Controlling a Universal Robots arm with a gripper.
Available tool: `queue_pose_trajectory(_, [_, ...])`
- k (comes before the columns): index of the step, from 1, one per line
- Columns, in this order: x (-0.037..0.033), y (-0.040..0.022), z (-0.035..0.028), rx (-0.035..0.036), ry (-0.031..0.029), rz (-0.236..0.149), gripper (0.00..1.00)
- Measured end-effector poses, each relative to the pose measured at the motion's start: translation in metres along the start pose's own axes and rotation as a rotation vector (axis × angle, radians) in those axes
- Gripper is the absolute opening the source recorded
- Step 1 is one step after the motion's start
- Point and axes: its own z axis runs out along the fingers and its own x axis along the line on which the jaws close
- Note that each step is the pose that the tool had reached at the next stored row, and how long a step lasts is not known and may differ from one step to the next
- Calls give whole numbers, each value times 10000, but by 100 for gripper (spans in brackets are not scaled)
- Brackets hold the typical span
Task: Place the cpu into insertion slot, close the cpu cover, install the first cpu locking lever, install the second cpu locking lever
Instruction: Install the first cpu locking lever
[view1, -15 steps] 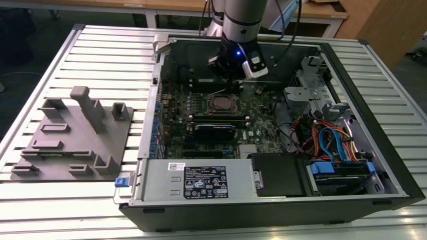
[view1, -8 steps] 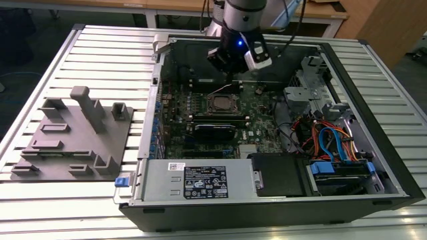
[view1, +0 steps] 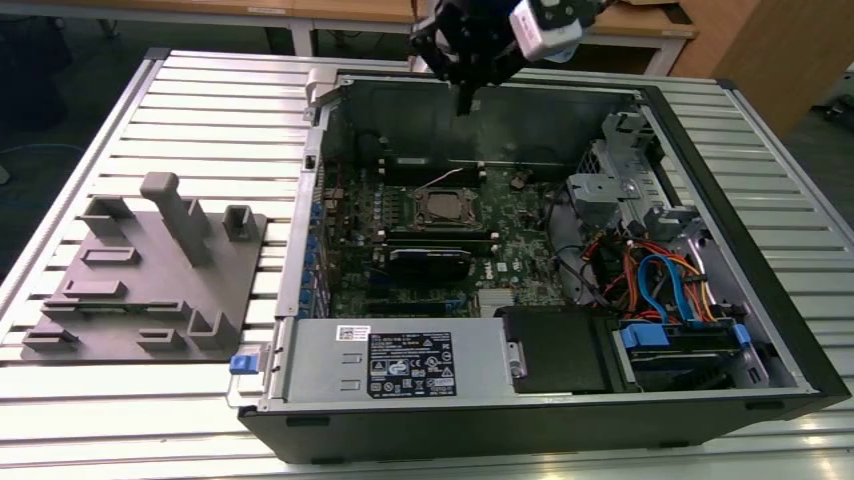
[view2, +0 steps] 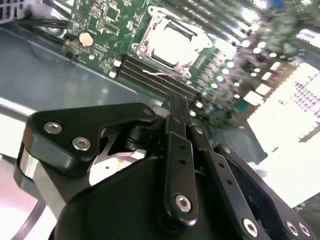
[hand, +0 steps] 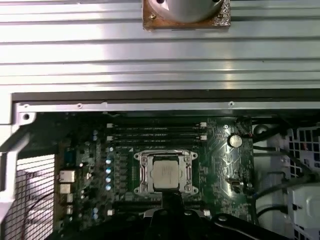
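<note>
The cpu lies flat in the insertion slot on the green motherboard inside the open computer case, its pale silver face up. The cpu cover, a silver frame, lies down around the chip, also seen in the second wrist view beside the cpu. I cannot tell how the locking levers stand. My gripper hangs high over the open case, well above the socket, its black fingers together and shut on nothing.
A grey fixture plate with upright blocks lies on the slatted metal table at the exterior view's left. In the case sit a power supply, a drive cage, coloured cables and memory slots.
</note>
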Motion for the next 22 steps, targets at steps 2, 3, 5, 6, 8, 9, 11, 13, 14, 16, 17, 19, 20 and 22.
queue_pose_trajectory(2, [9, -15, -94, 23, 14, -23, 11])
queue_pose_trajectory(3, [11, -17, -110, 27, 16, -25, 11])
queue_pose_trajectory(5, [10, -17, -109, 26, 16, -28, 11])
queue_pose_trajectory(6, [10, -18, -109, 25, 16, -28, 11])
queue_pose_trajectory(8, [10, -18, -109, 25, 15, -28, 11])
queue_pose_trajectory(9, [10, -18, -109, 25, 16, -28, 11])
queue_pose_trajectory(11, [10, -18, -109, 25, 16, -28, 11])
queue_pose_trajectory(13, [10, -18, -109, 26, 16, -28, 11])
queue_pose_trajectory(14, [10, -18, -108, 25, 16, -28, 11])
queue_pose_trajectory(16, [10, -18, -106, 26, 16, -29, 11])
queue_pose_trajectory(17, [10, -18, -105, 26, 16, -28, 11])
queue_pose_trajectory(19, [11, -19, -96, 23, 15, -28, 11])
queue_pose_trajectory(20, [13, -20, -85, 23, 15, -28, 11])
queue_pose_trajectory(22, [13, -23, -51, 26, 16, -30, 11])
